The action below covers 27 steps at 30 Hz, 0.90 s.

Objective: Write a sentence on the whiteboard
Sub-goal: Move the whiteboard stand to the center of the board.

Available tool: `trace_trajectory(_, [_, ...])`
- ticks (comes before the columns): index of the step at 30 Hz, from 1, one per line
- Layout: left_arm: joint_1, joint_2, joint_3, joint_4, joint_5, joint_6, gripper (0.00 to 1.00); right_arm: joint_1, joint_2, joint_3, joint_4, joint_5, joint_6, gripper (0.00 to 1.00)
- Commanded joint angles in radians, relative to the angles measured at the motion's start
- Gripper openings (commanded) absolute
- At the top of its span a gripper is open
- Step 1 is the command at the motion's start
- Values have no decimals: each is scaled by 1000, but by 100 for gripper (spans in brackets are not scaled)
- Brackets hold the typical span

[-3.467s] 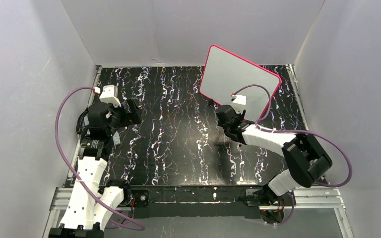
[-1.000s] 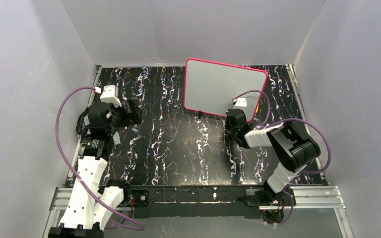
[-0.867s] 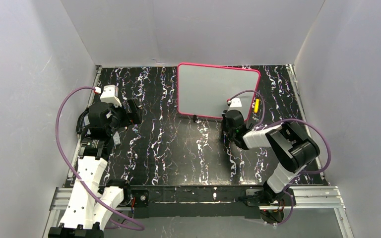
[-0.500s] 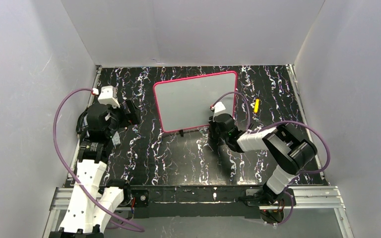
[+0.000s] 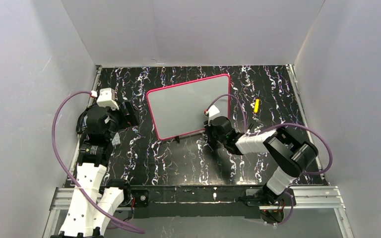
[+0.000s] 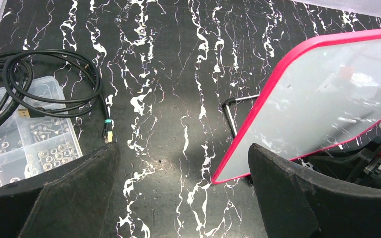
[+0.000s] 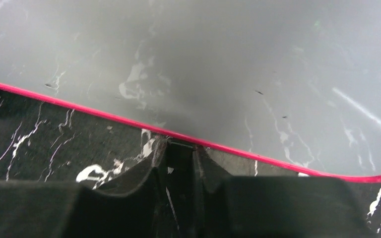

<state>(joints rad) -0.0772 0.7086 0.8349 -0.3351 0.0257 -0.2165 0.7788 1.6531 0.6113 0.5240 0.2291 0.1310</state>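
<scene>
On my far left, the left wrist camera picks up a clear plastic box (image 6: 15, 144) of small screws sitting on the black marbled table (image 5: 178, 158). A coiled black cable (image 6: 54, 94) lies across its top edge. The left gripper (image 6: 182, 163) hangs above the table with its two padded fingers (image 6: 74, 193) spread as wide as I ever see them and nothing between them. It is just to the left of the board.

The whiteboard (image 5: 188, 104) sits at the centre of the table, a little toward the back. In the overhead view it is turned so its left corner comes nearer to me than its right. Its pink-red frame runs all the way round, and the grey surface mirrors the marble pattern. From the left wrist I see a thin black wire foot (image 6: 233, 114) poking out from under the board's left edge onto the table.

The right gripper (image 7: 181, 153) is at the board's near edge, close to its right corner, with its fingers drawn in tight at the pink frame. I read that as a grip on the whiteboard. The wrist view is dark there, though, and I cannot tell whether the pads pinch the frame itself or a small black piece just under it.

Further right, a small yellow object (image 5: 256, 105) lies on the table, apart from the board.
</scene>
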Motion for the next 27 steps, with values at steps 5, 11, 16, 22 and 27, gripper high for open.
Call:
trace_trajectory(5, [-4,-21,-19,19,-43,14,99,40,-132,-54,-137,-33,38,53])
trace_trajectory(11, [-5,-24,-19,18,-44,16,99,53,-289,-84,-238,-18,111,65])
trace_trajectory(16, [-4,-39,-29,17,-37,22,99,53,-479,-72,-454,100,241,67])
trace_trajectory(22, [-4,-40,-28,16,-45,23,99,-11,-601,55,-839,284,366,69])
trace_trajectory(27, [-4,-35,-30,18,-44,21,99,-240,-607,50,-943,197,380,66])
